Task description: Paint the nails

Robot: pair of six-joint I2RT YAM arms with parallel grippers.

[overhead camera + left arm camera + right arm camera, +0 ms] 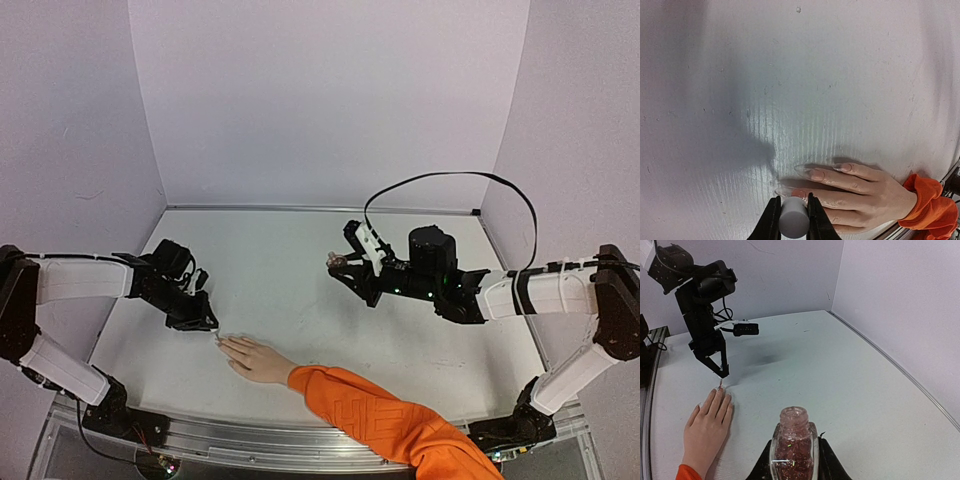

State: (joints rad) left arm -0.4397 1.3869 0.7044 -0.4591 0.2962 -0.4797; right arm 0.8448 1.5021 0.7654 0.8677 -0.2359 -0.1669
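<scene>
Glass bottle (791, 437) of reddish glitter in right claw (794, 456)

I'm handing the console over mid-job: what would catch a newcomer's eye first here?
A bare human hand in a bright orange sleeve lies flat at the near edge of the table, long nails toward the left gripper, which pinches a small white cylinder at the fingertips. Further right, the right gripper holds an open bottle of red glitter.
</scene>
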